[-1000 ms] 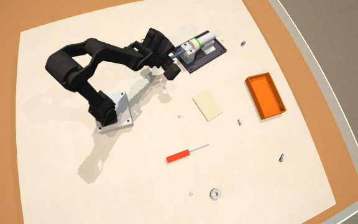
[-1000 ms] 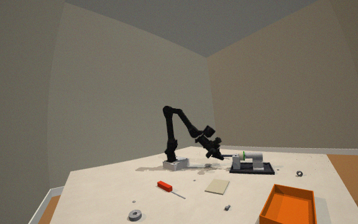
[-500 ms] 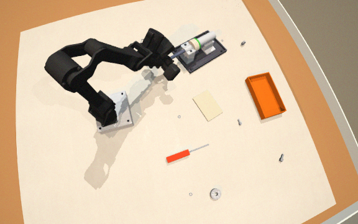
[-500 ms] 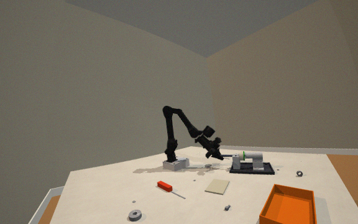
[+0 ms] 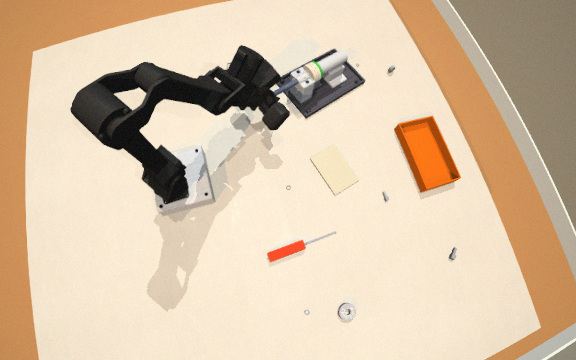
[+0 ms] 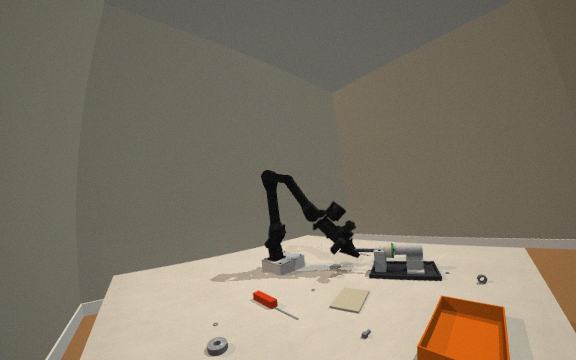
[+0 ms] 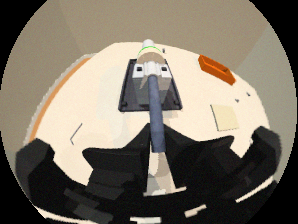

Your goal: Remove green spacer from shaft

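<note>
the shaft (image 5: 286, 87) (image 6: 366, 250) (image 7: 156, 112) is gripped by the claw (image 5: 274, 94) (image 6: 358, 255) (image 7: 153, 125); the green spacer (image 5: 321, 69) (image 6: 392, 250) (image 7: 149, 48) is seated beside the housing (image 5: 335, 60) (image 6: 408, 250) (image 7: 148, 42). if the shaft is pulled too far, the pale spacers (image 5: 312, 71) (image 6: 387, 250) (image 7: 150, 56) could also be dropped.

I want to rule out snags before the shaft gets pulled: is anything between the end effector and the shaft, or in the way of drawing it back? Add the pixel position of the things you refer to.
Nothing visible. The end effector (image 5: 274, 94) (image 6: 357, 254) (image 7: 153, 125) is closed on the shaft (image 5: 286, 87) (image 6: 366, 250) (image 7: 156, 107), and only the gripper and arm appear behind its outer end.
</note>
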You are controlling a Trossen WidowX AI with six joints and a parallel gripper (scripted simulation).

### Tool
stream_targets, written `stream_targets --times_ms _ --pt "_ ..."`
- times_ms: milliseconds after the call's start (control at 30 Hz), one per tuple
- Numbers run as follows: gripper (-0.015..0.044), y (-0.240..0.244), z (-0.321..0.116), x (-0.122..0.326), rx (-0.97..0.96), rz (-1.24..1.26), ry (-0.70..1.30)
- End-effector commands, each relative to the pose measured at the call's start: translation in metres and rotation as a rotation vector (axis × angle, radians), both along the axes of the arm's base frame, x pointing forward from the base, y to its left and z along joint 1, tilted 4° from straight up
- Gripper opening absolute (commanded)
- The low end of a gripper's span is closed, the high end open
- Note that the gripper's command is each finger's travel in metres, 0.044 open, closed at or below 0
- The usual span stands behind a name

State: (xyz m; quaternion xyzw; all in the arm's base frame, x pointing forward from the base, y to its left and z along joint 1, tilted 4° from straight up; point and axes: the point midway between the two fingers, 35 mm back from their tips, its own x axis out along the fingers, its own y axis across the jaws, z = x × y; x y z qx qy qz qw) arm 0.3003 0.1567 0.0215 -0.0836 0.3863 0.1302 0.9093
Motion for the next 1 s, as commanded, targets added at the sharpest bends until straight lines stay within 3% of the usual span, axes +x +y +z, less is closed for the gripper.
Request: stream_targets --times_ms 0,967 --pt "0.0000 -0.0007 0.0002 -0.0005 0.000 -0.006 -0.001" --pt "0.0000 -0.0016 0.0002 -0.0034 0.000 -0.006 -0.001"
